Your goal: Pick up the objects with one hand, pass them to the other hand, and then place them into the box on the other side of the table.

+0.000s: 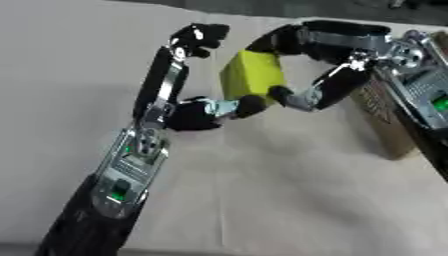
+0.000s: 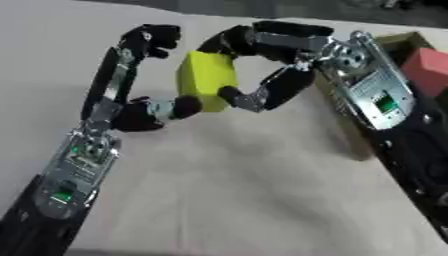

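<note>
Handover step: your right hand (image 2: 262,65) has fingers and thumb curled round the yellow block (image 2: 206,80), held above the table (image 2: 227,190). Your left hand (image 2: 131,85) is spread open, thumb touching the block's lower edge, fingers arched above. Next, draw left away, then carry it to the box with right. The cardboard box (image 2: 411,42), red thing (image 2: 429,67) inside, sits behind your right arm.

Between my hands: yellow-green foam-like block (image 2: 206,80), plain, unpatterned. My left hand (image 1: 188,112) and my right hand (image 2: 262,95): black with silver joints. Green lights glow on both wrists. Far right: brown cardboard box (image 2: 343,116), red block (image 2: 428,70) inside. Pale beige table (image 2: 236,200).
</note>
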### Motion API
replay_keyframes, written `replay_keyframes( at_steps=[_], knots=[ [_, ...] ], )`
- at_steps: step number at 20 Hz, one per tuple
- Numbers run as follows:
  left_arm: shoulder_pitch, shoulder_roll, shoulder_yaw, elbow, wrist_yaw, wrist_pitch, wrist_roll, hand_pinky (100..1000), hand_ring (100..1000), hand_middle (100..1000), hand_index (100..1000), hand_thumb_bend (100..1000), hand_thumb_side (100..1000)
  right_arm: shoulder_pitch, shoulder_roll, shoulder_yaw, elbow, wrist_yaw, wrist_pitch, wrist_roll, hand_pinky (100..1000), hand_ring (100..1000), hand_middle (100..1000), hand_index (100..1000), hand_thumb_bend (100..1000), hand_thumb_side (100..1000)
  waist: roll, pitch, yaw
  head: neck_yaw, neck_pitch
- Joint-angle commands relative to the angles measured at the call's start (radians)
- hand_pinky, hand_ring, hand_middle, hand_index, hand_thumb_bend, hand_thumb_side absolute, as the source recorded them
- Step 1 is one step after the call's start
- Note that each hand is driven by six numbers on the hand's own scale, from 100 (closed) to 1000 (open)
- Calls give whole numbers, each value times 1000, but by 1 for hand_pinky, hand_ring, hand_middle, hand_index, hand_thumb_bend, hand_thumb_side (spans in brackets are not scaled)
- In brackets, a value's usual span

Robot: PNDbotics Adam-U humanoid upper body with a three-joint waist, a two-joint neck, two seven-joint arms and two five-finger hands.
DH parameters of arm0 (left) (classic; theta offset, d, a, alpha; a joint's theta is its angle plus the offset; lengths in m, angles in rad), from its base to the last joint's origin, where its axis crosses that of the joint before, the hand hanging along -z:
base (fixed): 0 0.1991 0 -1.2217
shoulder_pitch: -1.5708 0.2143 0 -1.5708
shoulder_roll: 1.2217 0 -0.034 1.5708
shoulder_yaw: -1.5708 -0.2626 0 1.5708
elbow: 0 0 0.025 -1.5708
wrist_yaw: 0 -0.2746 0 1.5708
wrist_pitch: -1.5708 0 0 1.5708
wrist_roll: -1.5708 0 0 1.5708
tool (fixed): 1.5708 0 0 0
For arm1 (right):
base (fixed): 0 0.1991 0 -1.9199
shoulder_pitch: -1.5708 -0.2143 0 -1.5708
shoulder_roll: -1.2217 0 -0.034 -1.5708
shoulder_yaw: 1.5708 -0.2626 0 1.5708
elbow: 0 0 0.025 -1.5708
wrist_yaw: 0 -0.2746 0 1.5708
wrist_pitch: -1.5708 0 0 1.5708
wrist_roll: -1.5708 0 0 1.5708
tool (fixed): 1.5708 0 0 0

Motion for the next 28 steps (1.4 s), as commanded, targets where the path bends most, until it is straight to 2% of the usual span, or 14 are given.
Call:
replay_keyframes(
  at_steps=[1, 7, 14, 21, 28],
  knots=[
    [-7, 23, 15, -18, 6, -14, -3, 741, 744, 714, 812, 1000, 793, -5, -41, -19, -24, -8, 1, -13, 855, 631, 407, 553, 100, 100, 0, -10, -2, -5, -3],
    [10, 96, 49, -9, 0, 1, 12, 742, 745, 712, 810, 1000, 771, 20, -70, -37, -35, -24, 2, -37, 856, 632, 407, 553, 100, 100, 7, -19, -7, -21, 7],
    [31, 204, 77, 2, 16, 52, 26, 733, 738, 700, 805, 1000, 750, 95, -138, -102, -89, -78, 16, -111, 860, 635, 409, 556, 100, 100, 21, -27, -18, -55, 11],
    [40, 290, 94, -17, 35, 92, 27, 733, 738, 701, 804, 1000, 769, 186, -202, -192, -158, -153, 50, -208, 864, 635, 408, 555, 100, 100, 30, -30, -29, -67, 10],
    [80, 394, 135, -79, 63, 119, 35, 735, 738, 701, 800, 1000, 729, 307, -275, -304, -188, -200, 55, -325, 862, 636, 410, 557, 100, 100, 38, -28, -41, -67, 4]
  ],
)
